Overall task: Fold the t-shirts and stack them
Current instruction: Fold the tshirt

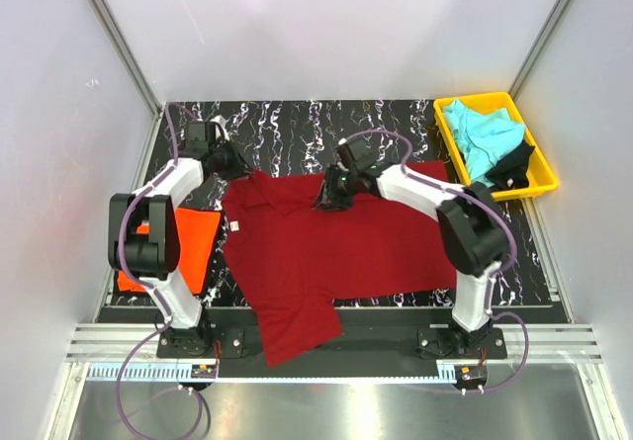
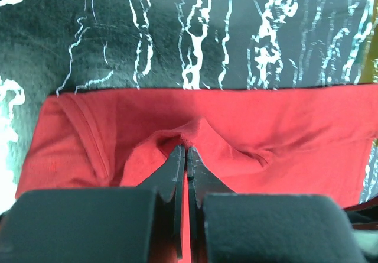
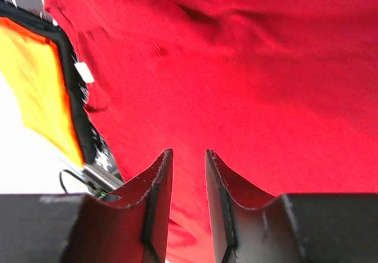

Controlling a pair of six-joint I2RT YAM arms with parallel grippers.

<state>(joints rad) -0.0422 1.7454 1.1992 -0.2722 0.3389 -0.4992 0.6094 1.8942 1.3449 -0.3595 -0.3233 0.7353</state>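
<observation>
The red shirt (image 1: 326, 252) lies spread mid-frame, its upper-left edge pinched tight by the left pincer (image 2: 186, 152), the right pincer (image 3: 188, 156) part-open over the cloth, so one-sided pulling could bunch it.

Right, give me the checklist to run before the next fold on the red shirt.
1. Left jaws shut on the far edge of the dark red cloth t-shirt: ok.
2. Right jaws gripping that edge too: not ok, they stand apart above the cloth.
3. Red shirt wholly on the black marbled table: not ok, its near part hangs over the edge.
4. Bright orange cloth t-shirt clear of the red one: cannot tell.
5. Yellow plastic tray out of the way: ok.
</observation>
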